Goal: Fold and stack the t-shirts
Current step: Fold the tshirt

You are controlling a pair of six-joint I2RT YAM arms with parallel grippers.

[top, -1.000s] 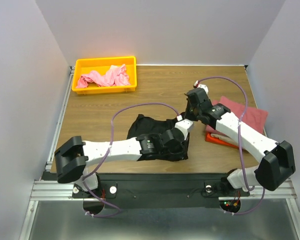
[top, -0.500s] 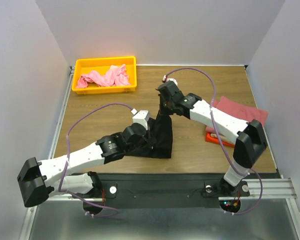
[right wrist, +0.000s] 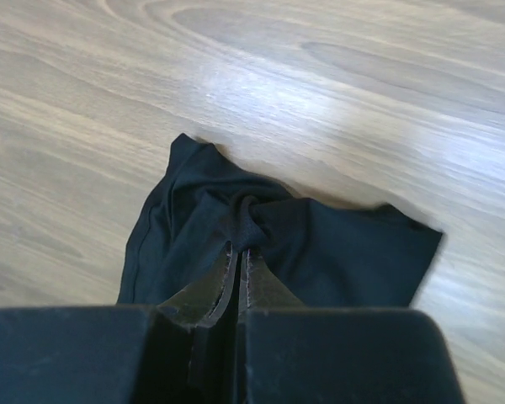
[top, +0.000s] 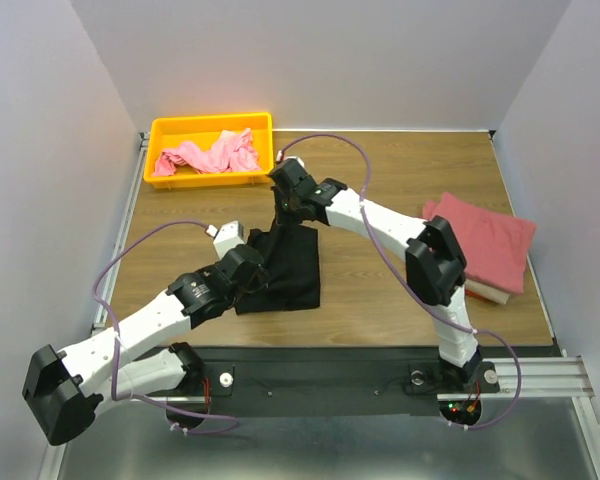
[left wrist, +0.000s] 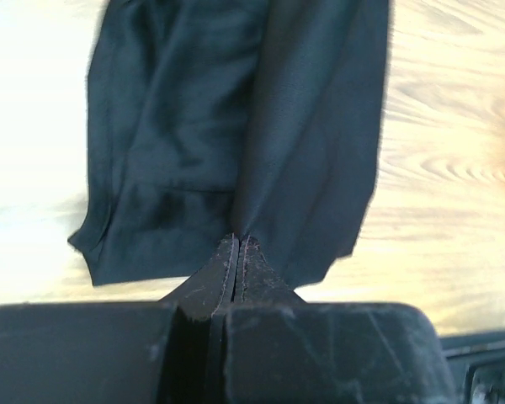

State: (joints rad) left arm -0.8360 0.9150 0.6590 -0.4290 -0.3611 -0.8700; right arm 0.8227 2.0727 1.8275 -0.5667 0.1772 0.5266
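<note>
The black t-shirt (top: 290,265) lies on the wooden table left of centre, stretched between both arms. My left gripper (top: 248,268) is shut on its near left edge; in the left wrist view the cloth (left wrist: 236,126) spreads away from the closed gripper (left wrist: 238,244). My right gripper (top: 283,212) is shut on the far edge; in the right wrist view the cloth (right wrist: 337,244) bunches at the closed gripper (right wrist: 238,250). The dusty rose-red t-shirt (top: 485,240) lies folded at the right on the cream one. The light pink t-shirt (top: 208,155) is crumpled in the bin.
A yellow plastic bin (top: 263,150) stands at the table's far left corner. Purple cables loop over both arms. White walls close in the table on three sides.
Both grippers have dragged the black t-shirt leftward across the table, away from the rose-red stack. The cloth is now shorter and more compact between them.
</note>
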